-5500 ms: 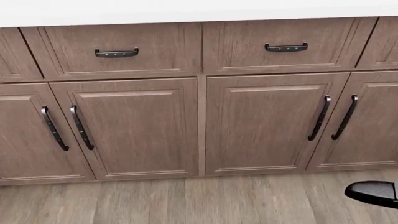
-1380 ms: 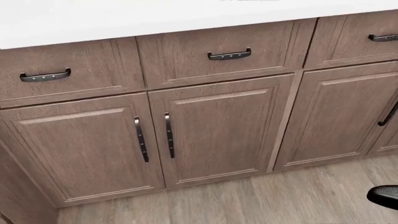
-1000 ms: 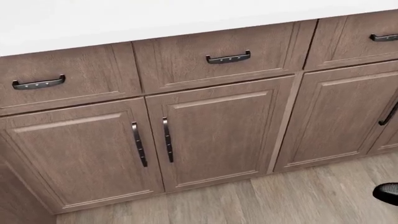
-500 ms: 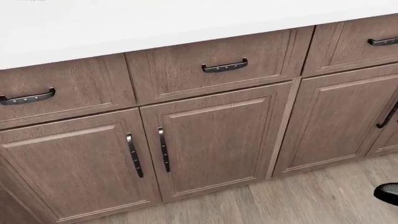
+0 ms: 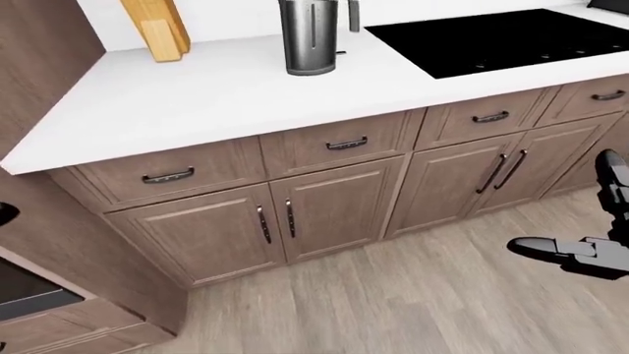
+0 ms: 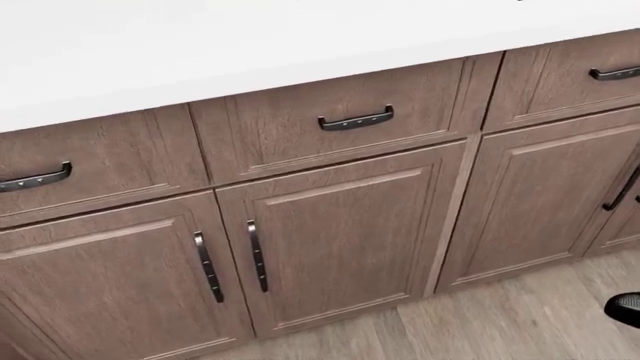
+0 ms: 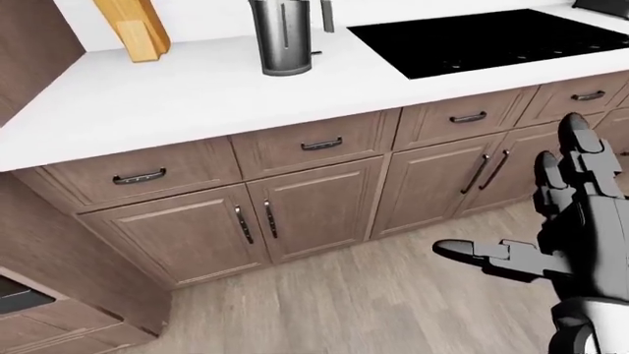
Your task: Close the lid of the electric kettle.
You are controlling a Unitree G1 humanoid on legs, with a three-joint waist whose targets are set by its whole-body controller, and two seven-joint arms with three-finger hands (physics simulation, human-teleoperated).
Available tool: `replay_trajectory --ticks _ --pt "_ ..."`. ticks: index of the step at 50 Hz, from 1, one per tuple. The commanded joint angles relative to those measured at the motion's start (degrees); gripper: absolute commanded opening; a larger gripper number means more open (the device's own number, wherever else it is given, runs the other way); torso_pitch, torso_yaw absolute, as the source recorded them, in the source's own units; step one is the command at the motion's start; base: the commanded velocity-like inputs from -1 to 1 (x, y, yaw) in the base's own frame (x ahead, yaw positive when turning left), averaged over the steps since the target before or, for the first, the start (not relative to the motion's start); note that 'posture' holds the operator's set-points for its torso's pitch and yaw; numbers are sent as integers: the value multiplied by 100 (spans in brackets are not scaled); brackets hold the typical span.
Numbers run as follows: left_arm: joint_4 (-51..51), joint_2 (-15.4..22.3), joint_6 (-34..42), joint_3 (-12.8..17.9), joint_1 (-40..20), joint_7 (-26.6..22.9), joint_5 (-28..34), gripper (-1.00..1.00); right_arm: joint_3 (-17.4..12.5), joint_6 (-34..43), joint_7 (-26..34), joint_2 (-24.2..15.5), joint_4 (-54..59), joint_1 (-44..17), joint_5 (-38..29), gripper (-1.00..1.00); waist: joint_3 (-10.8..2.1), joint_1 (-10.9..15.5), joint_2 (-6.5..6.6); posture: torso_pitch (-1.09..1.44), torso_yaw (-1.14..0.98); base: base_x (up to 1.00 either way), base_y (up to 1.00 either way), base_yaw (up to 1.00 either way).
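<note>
A: Start at the fingers. What does the right hand [image 7: 565,221] show?

B: In the right-eye view its dark fingers [image 7: 580,151] are spread wide, two pointing up and the third stretched sideways toward the left of the view. They grip nothing; brown cabinets and wood-look floor [image 7: 374,302] lie behind them. The hand sits at the lower right of that view, well apart from the counter.

A: And the left hand?

B: It does not show in any view, so its fingers cannot be judged.

A: Where is the kettle?

B: The electric kettle [image 5: 309,37], a tall steel body on a dark base, stands upright on the white countertop [image 5: 197,96] near the top of the left-eye view. Its upper part runs past the top edge, so whether the lid is up or down cannot be told. A narrow metallic piece stands just right of the body.

A: What is around it?

B: To its left, a tilted wooden block [image 5: 157,28] rests on the same counter. To its right, a flat black cooktop [image 5: 501,38] is set into the surface. Below run brown drawers [image 5: 334,144] and cabinet doors [image 5: 334,206] with dark handles.

A: And the head view?

B: Only the counter's edge, drawers and doors, with a dark scrap at the lower right corner.
</note>
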Motion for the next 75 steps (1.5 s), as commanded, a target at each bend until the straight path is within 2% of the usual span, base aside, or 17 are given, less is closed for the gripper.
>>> replay_trajectory --ticks 1,2,3,8,13,22,26,27,35,39,40,42,47,52,60,64,75 --pt "-23 92 -121 57 -43 13 23 100 -39 -126 -22 -58 -109 -45 29 96 -127 12 181 0 0 9 2 0" --pt "-28 87 -123 47 -41 14 22 100 -33 -128 -34 -63 -109 -41 37 96 -61 72 -87 0 0 9 2 0" --pt "-28 79 -135 33 -33 9 42 100 -25 -133 -38 -67 -109 -36 35 96 -38 51 22 0 0 9 2 0" --pt "-34 83 -125 36 -43 19 24 100 -40 -114 -45 -76 -109 -50 49 95 -57 85 -196 0 0 9 2 0" --pt "3 78 -140 71 -26 -13 44 100 -5 -137 -41 -43 -109 -42 17 95 -76 106 -723 0 0 13 2 0" --pt "-13 78 -121 45 -41 7 43 100 99 -144 -34 -28 -109 -42 -94 96 28 26 -394 0 0 19 2 0" --pt "-15 106 -92 89 -44 21 -4 100 74 -117 -37 -43 -109 -60 -63 96 -92 -10 150 0 0 18 2 0" --pt "-9 103 -107 76 -38 20 10 100 59 -114 -49 -62 -109 -60 -37 95 -55 56 -50 0 0 20 2 0" --pt "1 131 -105 89 -41 48 -30 100 15 -114 -86 -83 -109 -46 40 95 -20 110 -286 0 0 18 2 0" --pt "7 124 -123 61 -46 47 -5 100 29 -106 -160 -130 -109 -41 106 95 -71 128 -731 0 0 19 3 0" --pt "11 110 -143 46 -36 35 19 100 35 -112 -188 -144 -109 -28 132 95 -56 61 -510 0 0 18 2 0" --pt "16 109 -144 45 -43 31 26 100 46 -129 -203 -143 -109 -12 136 95 -30 50 -616 0 0 19 2 0" --pt "9 101 -145 43 -45 10 56 100 88 -150 -79 -50 -109 -27 -42 96 15 9 -421 0 0 19 2 0" --pt "10 81 -162 25 -37 -3 81 100 85 -121 46 17 -109 -84 -176 96 -152 -55 64 0 0 18 2 0" --pt "14 79 -153 48 -37 -14 81 100 69 -151 112 61 -109 -93 -214 96 -17 95 -243 0 0 19 2 0" --pt "13 84 -144 70 -38 -23 73 100 71 -145 147 79 -109 -108 -250 95 -105 131 -669 0 0 19 3 0" --pt "18 64 -146 50 -37 -26 103 100 161 -156 99 70 -109 -100 -277 95 12 -23 -230 0 0 19 2 0"
